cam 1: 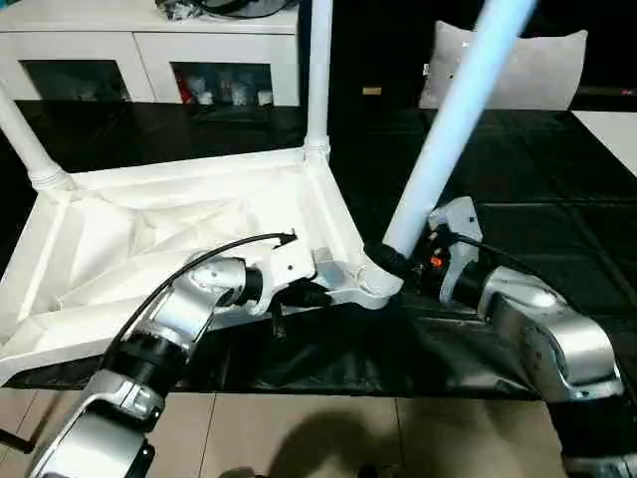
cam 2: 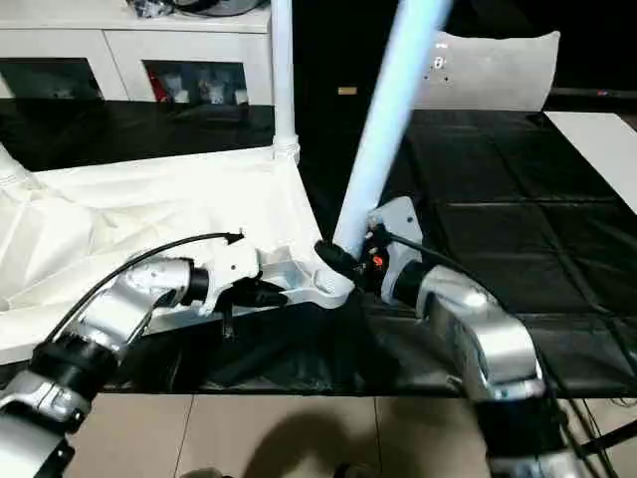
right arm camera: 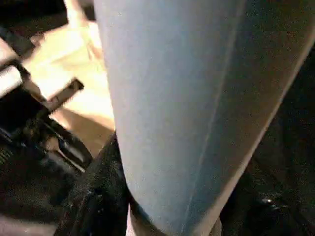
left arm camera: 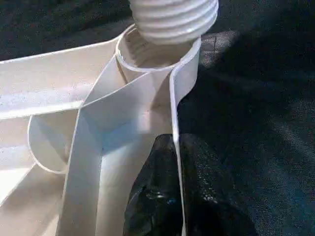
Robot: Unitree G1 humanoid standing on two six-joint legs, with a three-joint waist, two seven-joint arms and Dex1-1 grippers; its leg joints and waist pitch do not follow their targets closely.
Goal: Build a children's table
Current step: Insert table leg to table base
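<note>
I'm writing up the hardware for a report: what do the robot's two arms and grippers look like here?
Both forearms are shiny silver shells with black joint bands. The left arm carries a white wrist housing and a thin black cable arcing over it. The right arm has a white wrist block with a small orange-red mark and a black cable. The left gripper and right gripper have black jaws.

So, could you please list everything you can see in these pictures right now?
Tabletop: one, white, upside down on the work table, ribs facing up.
Fitted legs: two, white, one at the far-left corner, one at the far-right corner.
Loose leg: one, white, tilted, threaded end at the near-right corner socket.
Work table: one, black cover.
Cabinet: one, white, behind.
Curved panel: one, white, far right.
Left tool: shut on the tabletop's rim.
Right tool: shut on the loose leg.
</note>
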